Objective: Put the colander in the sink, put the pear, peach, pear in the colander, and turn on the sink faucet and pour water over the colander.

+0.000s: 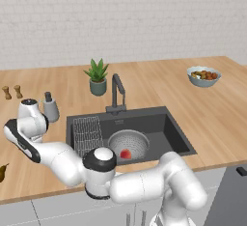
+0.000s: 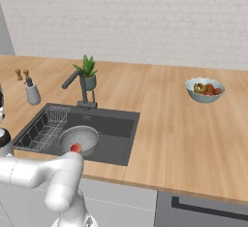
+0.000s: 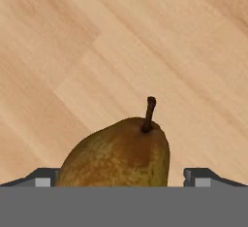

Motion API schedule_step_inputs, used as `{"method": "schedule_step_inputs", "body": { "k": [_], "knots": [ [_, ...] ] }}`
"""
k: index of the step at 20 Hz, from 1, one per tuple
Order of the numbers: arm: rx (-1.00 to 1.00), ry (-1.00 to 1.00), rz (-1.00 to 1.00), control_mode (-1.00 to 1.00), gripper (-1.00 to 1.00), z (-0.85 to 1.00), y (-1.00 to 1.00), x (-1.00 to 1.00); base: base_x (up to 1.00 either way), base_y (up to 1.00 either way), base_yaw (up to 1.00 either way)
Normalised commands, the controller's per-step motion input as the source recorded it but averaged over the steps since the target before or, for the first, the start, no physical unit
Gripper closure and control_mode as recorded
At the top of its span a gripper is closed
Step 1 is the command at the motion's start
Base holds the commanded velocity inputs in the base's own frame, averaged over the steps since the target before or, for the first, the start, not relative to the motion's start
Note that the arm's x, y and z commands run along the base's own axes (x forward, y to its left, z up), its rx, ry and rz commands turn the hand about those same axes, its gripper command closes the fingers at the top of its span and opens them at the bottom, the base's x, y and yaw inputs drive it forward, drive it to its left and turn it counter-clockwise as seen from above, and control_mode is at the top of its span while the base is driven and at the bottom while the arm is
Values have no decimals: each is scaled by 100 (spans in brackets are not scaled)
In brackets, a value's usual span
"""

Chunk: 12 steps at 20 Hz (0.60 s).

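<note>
A brown pear (image 3: pixel 118 153) with a dark stem lies on the wooden counter, close in front of my gripper (image 3: pixel 123 178). The gripper is open, one fingertip on each side of the pear and neither touching it. Another pear (image 1: pixel 2 172) sits at the far left edge of the left base view. The silvery perforated colander (image 1: pixel 128 142) (image 2: pixel 80 138) rests in the dark-grey sink (image 1: pixel 166 128), with the red-pink peach (image 1: pixel 125 154) (image 2: pixel 75 148) inside it. Behind the basin stands the sink faucet (image 1: pixel 116 92) (image 2: pixel 80 88); no water shows.
A wire rack (image 1: pixel 88 132) fills the sink's left part. A grey dispenser bottle (image 1: pixel 50 108), two small shakers (image 1: pixel 12 92) and a potted plant (image 1: pixel 98 77) stand behind the sink. A pale-blue bowl of fruit (image 1: pixel 203 75) sits on the counter to the right.
</note>
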Motion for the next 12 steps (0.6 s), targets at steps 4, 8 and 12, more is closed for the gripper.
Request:
{"method": "schedule_step_inputs", "body": {
  "k": [4, 8, 12],
  "knots": [
    [-4, -1, -5, -100, 100, -17, 18, 4, 0, 0, 0],
    [-3, -14, -8, -100, 100, 47, -50, -39, 0, 0, 0],
    [-1, -21, -10, -100, 100, 80, -96, -86, 0, 0, 0]
  ]
}}
